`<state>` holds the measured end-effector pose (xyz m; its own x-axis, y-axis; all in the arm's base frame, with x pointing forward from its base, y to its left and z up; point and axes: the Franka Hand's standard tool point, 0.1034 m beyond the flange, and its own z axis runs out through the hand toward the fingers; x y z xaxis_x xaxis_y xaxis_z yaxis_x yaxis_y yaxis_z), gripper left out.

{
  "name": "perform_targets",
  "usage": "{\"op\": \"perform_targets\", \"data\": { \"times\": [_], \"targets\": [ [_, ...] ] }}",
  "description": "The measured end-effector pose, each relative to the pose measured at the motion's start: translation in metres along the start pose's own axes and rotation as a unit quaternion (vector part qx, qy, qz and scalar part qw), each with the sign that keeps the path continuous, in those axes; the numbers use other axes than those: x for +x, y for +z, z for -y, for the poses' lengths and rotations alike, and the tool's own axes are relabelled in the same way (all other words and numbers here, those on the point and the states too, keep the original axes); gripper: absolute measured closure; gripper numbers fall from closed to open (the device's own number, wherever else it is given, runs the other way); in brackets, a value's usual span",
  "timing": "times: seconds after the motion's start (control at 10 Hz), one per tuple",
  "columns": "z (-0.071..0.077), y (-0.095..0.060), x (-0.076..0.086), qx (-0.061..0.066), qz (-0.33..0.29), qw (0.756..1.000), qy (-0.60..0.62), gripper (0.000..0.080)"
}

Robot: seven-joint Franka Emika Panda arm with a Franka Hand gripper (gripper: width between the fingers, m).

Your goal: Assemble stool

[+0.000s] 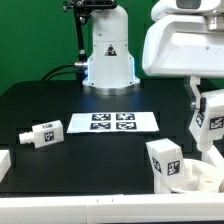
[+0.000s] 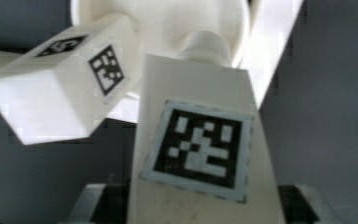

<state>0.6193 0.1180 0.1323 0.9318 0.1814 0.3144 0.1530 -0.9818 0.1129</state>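
The table (image 1: 60,100) was black, the backdrop (image 1: 30,40) green. The marker board (image 1: 112,122) was white with 4 black-and-white square tags. The lying leg (image 1: 42,133), the upright leg (image 1: 208,125) and the seat (image 1: 203,177) were white, each bearing black-and-white tags. The robot arm (image 1: 108,55) was white. Up close, the upright leg's tag was a blocky black pattern on white.

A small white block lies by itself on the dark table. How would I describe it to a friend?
Start at the black table and its central marker board. Off that board toward the exterior view's left, a short white stool leg lies on its side, alone. The other white parts crowd the exterior view's right, one, the held leg, in the end effector.
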Motion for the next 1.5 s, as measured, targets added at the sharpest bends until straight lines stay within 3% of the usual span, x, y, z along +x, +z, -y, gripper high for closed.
{"op": "perform_targets", "data": {
  "times": [0.2,0.4,0.7,0.9,1.1,1.2,1.5],
  "targets": [
    [0.005,0.006,0.008,0.000,-0.032,0.999,-0.021,0.0476],
    [-0.010,-0.002,0.025,-0.001,-0.049,0.997,-0.052,0.0476],
    [-0.007,0.001,0.023,0.000,-0.056,0.997,-0.053,0.0476],
    [0.003,0.021,0.010,0.002,-0.091,0.994,-0.065,0.0476],
    [0.014,0.026,0.006,-0.006,-0.104,0.991,-0.088,0.0476],
    [0.010,0.026,0.007,-0.012,-0.104,0.991,-0.088,0.0476],
    [0.010,0.026,0.007,-0.012,-0.103,0.991,-0.086,0.0476]
  ]
}}
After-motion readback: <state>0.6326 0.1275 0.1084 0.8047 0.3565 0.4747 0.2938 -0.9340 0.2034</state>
